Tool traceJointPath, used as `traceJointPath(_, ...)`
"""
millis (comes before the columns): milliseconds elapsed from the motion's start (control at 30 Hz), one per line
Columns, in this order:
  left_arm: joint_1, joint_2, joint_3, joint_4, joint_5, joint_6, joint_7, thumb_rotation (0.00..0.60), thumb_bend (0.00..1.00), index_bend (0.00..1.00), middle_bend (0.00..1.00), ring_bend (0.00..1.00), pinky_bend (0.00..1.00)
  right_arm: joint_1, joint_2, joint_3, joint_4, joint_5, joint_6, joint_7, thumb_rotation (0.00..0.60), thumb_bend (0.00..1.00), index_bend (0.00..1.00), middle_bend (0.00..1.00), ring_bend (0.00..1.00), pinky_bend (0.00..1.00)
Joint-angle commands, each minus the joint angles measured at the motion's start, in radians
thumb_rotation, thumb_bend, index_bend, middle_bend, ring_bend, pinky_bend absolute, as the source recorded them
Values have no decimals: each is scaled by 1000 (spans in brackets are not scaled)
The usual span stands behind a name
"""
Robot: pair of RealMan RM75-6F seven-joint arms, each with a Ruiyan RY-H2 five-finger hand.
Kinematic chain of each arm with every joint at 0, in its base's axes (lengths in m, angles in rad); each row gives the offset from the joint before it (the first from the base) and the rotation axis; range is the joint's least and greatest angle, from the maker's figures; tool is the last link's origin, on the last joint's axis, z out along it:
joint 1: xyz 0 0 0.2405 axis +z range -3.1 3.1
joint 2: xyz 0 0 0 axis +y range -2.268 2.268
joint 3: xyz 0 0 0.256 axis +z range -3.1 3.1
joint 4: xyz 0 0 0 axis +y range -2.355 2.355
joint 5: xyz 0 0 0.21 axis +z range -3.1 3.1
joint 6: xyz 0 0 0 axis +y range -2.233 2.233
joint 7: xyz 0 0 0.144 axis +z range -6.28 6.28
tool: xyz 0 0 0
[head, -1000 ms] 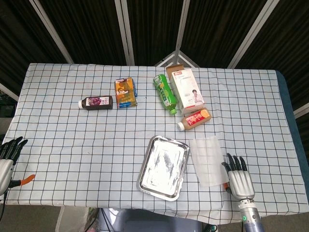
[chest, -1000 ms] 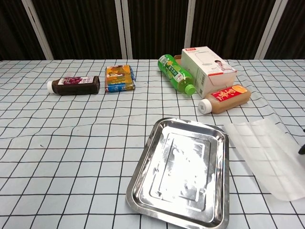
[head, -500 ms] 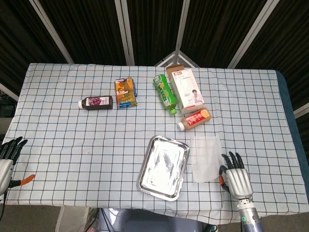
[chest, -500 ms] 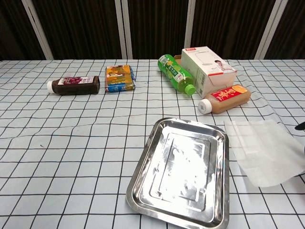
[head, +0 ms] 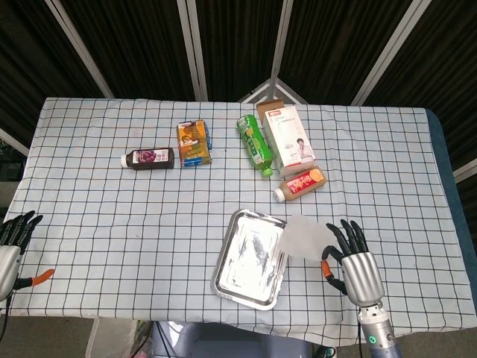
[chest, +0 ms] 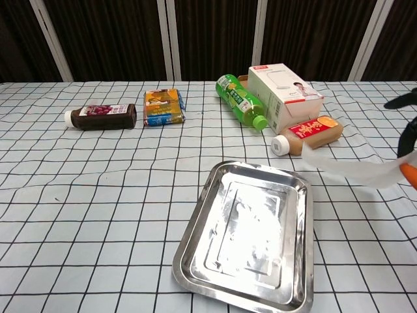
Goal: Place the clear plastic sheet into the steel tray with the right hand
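1. Your right robot hand (head: 352,262) holds the plastic sheet (head: 304,236) above the table (head: 112,224), its free edge over the tray's (head: 251,259) right rim.
2. Your left robot hand (head: 13,240) is empty, fingers apart.
3. Labels on the bottles are unreadable.

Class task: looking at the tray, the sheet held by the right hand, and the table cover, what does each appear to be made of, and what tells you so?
Tray: likely steel, with a shiny, mirror-like finish.
Sheet: seemingly thin flexible plastic, clear to milky; it bends where the right hand lifts it.
Table cover: probably woven cloth with a black grid on white; it looks matte and rippled.
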Motion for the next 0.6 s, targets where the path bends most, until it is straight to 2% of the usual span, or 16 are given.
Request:
traceJointPath(33,0,0,0,0,0,0,1,600,0,0,0,0,0,15,7,-4,-78,-54,12,-17,600,521,610,184,21,0)
traceJointPath(267,1,1,0,0,1,2,-1,600,0,0,0,0,0,22,-15,-42,-147,-105,-30,-112,600,520,610,185,21,0)
traceJointPath(600,-1,2,1,3,5,1,-8,600,0,0,0,0,0,17,-78,-86,-113,-93,-94,-161,600,520,610,186,21,0)
